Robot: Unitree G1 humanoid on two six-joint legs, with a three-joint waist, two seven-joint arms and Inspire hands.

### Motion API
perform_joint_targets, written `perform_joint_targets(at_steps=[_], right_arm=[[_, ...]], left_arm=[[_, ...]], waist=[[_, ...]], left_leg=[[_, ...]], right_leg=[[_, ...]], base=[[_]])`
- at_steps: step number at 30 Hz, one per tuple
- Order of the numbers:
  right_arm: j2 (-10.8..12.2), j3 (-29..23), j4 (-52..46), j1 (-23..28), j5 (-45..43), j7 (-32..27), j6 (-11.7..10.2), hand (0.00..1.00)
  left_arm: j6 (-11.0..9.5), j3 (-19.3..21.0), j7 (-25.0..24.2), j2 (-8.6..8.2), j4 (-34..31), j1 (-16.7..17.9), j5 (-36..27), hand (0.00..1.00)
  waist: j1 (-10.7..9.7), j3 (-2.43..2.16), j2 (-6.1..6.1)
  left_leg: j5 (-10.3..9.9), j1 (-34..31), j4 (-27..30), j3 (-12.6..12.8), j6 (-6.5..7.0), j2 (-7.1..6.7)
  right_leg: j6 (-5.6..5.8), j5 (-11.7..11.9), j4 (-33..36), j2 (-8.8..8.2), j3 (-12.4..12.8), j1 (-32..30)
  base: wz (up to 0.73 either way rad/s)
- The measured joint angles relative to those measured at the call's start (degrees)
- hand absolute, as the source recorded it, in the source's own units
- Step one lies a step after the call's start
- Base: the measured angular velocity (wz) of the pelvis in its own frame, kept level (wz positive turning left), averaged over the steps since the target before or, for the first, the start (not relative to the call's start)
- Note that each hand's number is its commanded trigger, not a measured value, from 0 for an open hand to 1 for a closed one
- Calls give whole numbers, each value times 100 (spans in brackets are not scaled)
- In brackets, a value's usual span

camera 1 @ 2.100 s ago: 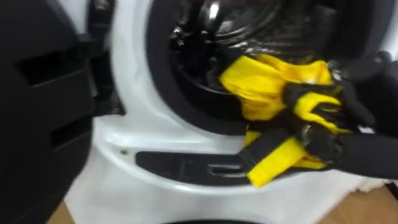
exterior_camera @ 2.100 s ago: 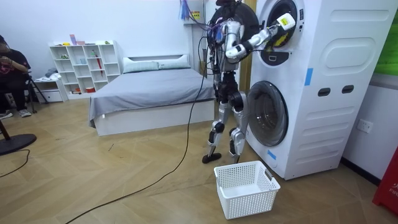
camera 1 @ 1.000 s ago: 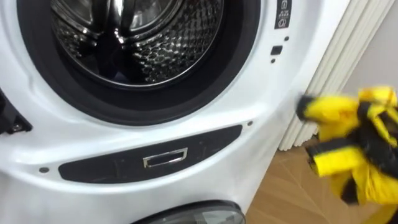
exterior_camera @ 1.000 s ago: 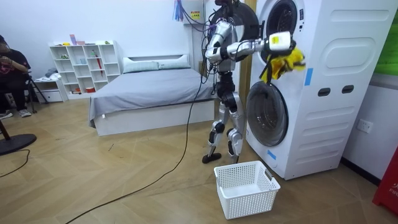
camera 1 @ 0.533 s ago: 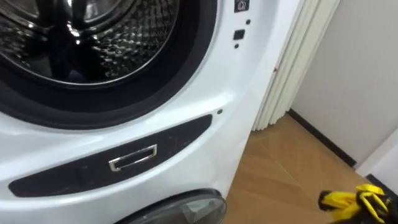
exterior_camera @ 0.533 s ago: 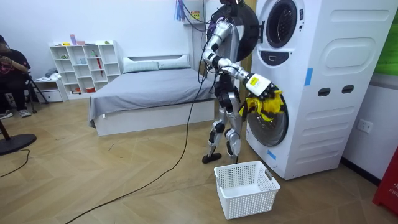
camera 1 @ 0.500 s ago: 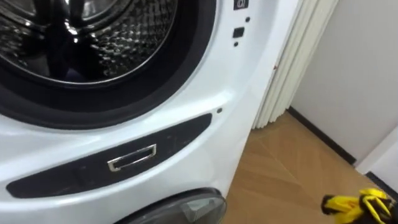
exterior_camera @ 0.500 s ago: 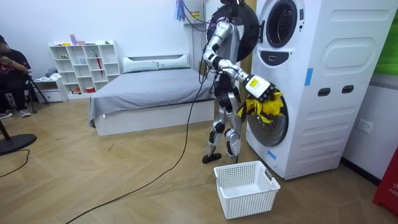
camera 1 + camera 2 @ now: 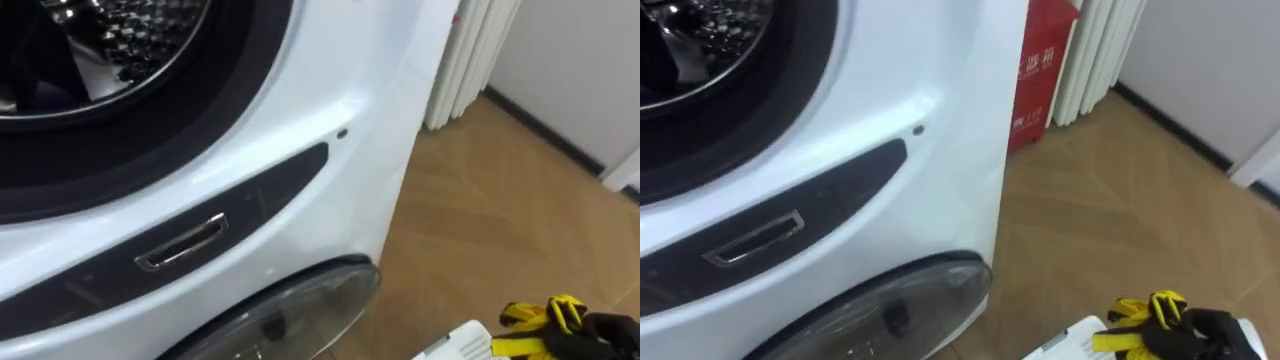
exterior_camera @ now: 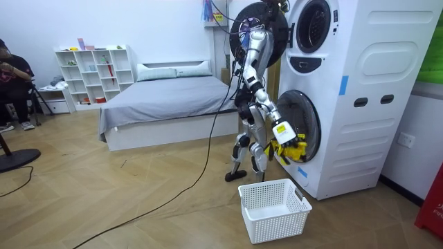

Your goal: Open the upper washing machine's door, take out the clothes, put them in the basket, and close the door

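I stand at a white stack of two washing machines (image 10: 360, 97). The upper drum (image 9: 70, 60) is open, with its dark round door (image 10: 259, 28) swung towards the room view's left. My right hand (image 9: 612, 330) is lowered beside the lower machine's glass door (image 9: 290, 310) and is shut on a yellow cloth (image 9: 540, 318). In the room view the yellow cloth (image 10: 292, 149) hangs from that hand above the white laundry basket (image 10: 273, 207). A corner of the basket (image 9: 455, 345) shows at the bottom of the eye views, just left of the cloth.
A red canister (image 9: 1040, 90) and a white pleated curtain (image 9: 480, 50) stand on the wooden floor beside the machine. Behind me are a bed (image 10: 166, 97), a white shelf (image 10: 93, 72) and a seated person (image 10: 10, 76). A dark cable (image 10: 201, 173) crosses the floor.
My right hand drew the yellow cloth out of the upper drum and brought it down past the lower door, to above the basket. The eye views swung down and right.
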Motion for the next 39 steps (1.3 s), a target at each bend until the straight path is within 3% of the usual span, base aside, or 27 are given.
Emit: perform_joint_targets(at_steps=[4, 7, 10, 16, 22, 27, 28, 29, 39], right_arm=[[11, 24, 303, -247, -11, -389, -74, 100], [12, 50, 512, -489, -29, -748, -293, 100], [29, 77, 627, -521, 23, -976, -487, 100], [50, 65, 771, -440, 92, -1536, -698, 100], [48, 66, 818, -407, 130, -2093, -800, 100], [46, 63, 898, -408, 131, -2255, -803, 100], [45, 62, 897, -419, 126, -2273, -803, 54], [46, 63, 898, -420, 121, -2288, -803, 0], [40, 63, 898, -447, 138, -2396, -803, 0]], left_arm=[[-49, -450, 13, -22, -12, -119, -325, 0], [-118, -697, 27, -42, -118, -164, -488, 0], [-175, -718, 173, -74, -216, -184, -640, 0], [-308, -809, 329, -215, -225, -195, -724, 0], [-368, -880, 488, -214, -351, -199, -763, 0], [-366, -946, 511, -215, -470, -198, -945, 0], [-366, -946, 518, -215, -493, -198, -949, 0], [-366, -946, 518, -216, -503, -198, -949, 0], [-420, -1075, 519, -214, -509, -198, -969, 0]], waist=[[57, 7, 141], [83, 0, 263], [132, 5, 299], [213, 9, 420], [219, -5, 485], [223, -7, 545], [224, -5, 552], [226, -7, 555], [239, -6, 588]], left_leg=[[26, -286, -12, 10, 62, -86], [57, -511, -12, 10, 128, -170], [104, -700, -18, -125, 196, -280], [130, -869, -13, -136, 217, -323], [151, -1049, -10, -215, 250, -378], [152, -1091, -18, -214, 250, -389], [152, -1116, -16, -214, 250, -401], [154, -1140, -14, -216, 253, -406], [170, -1218, -12, -227, 282, -451]], right_leg=[[41, 5, 90, -30, 77, -319], [81, 14, 194, -58, 115, -583], [96, -11, 328, -81, 121, -810], [89, -16, 405, -120, 64, -1014], [92, -45, 508, -127, 62, -1217], [32, -55, 545, -185, -179, -1316], [33, -68, 578, -187, -180, -1353], [33, -69, 582, -190, -179, -1374], [60, -73, 605, -235, -174, -1458]], base=[[-7], [-4], [2], [1], [0], [0], [0], [0], [0]])
